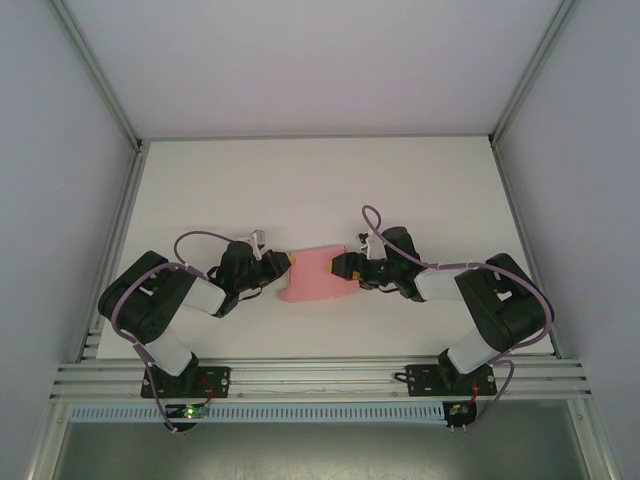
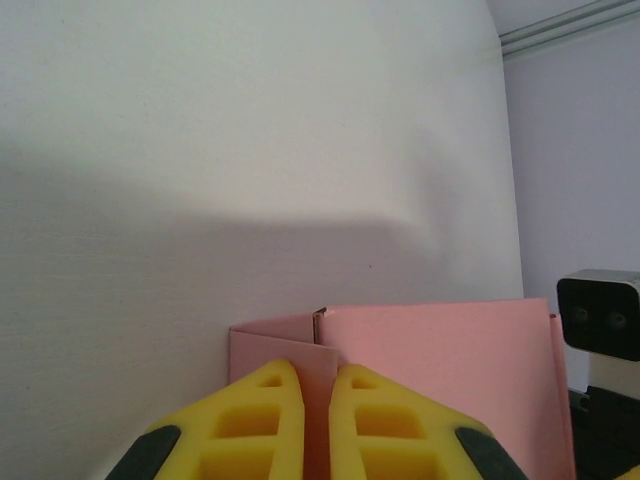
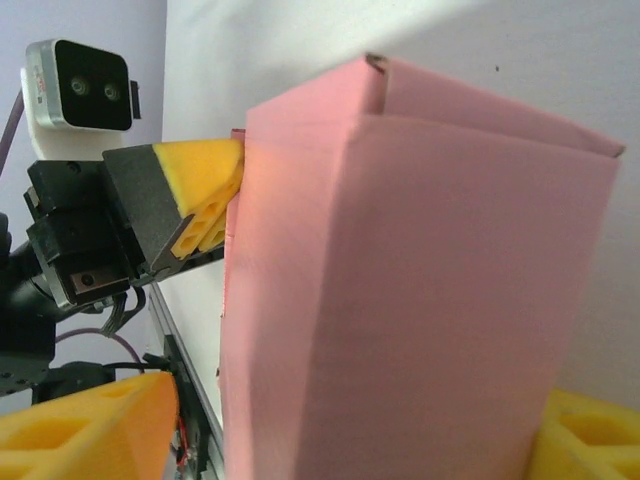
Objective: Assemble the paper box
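Paper box [image 1: 320,275] hangs between our two claws near the table's [image 1: 300,180] middle, folded into a sleeve with its ends unclosed. Left claw [image 2: 318,400] pinches a side flap; right claw [image 1: 347,267] straddles the other end, spread wide. Closing the ends remains, we judge.

The counter [image 1: 320,190] is a plain white, matte board with metal rails [image 1: 310,375] along its near edge and sides. The pink paper box [image 1: 320,276] sits over its near middle. Whether the box rests on the surface cannot be told.
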